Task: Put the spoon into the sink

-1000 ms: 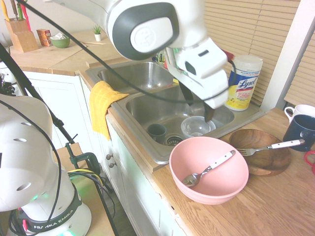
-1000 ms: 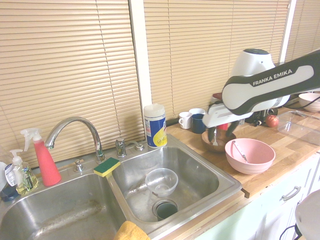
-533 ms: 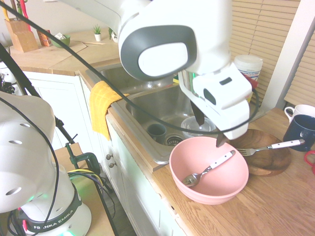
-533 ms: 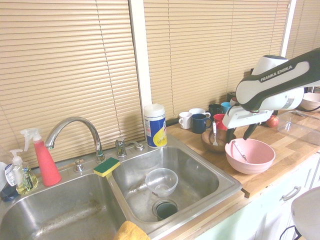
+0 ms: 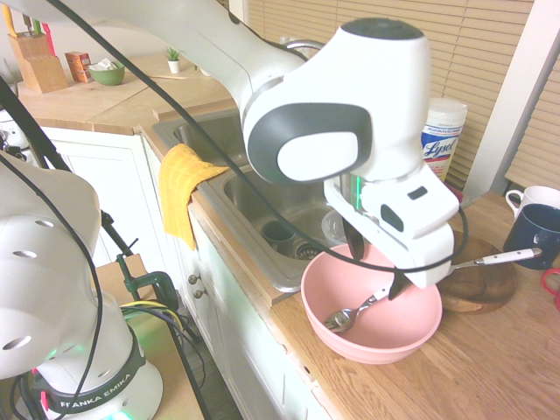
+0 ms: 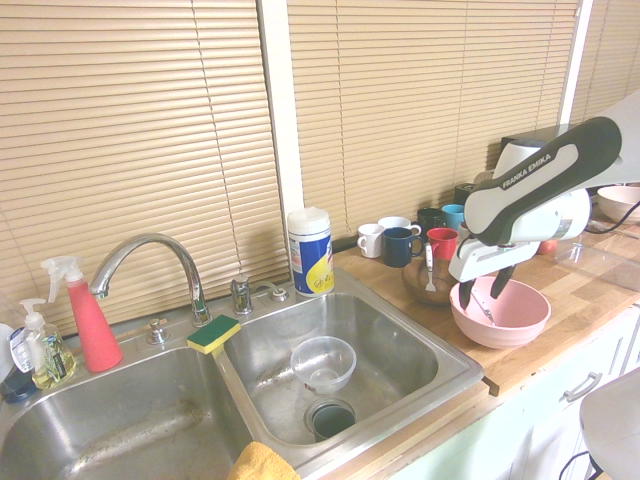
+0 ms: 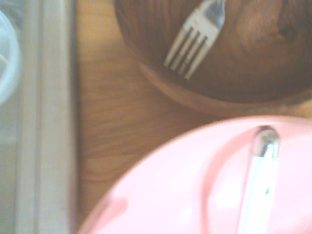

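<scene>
**Kitchen counter: gripper over the pink bowl, spoon not taken**

Wooden countertop (image 5: 490,350) runs along a window with beige blinds, and the pink bowl (image 5: 367,337) stands on it close to the counter's front edge. I use this bowl as the landmark.

Inside the pink bowl lies the spoon (image 5: 357,309). Its shiny head rests on the bottom and its white handle leans up toward the far rim. In the wrist view the handle (image 7: 261,185) shows as a pale bar on the pink surface.

Directly above the pink bowl hangs the gripper (image 5: 372,265). Its two dark fingers are spread apart, one on each side of the spoon handle, and they grasp nothing. In the second exterior view the gripper (image 6: 481,290) reaches down into the bowl's opening, and I cannot tell if a finger touches the handle.

Just behind the pink bowl, toward the window, stands a wooden bowl (image 5: 477,280) with a white-handled fork (image 5: 499,258) lying across it. Beside the pink bowl, on the faucet side, is the sink (image 6: 400,345), a steel basin with a clear glass bowl (image 6: 322,362) in it near the round drain. At the sink's back corner stands a wipes canister (image 6: 310,250).
</scene>
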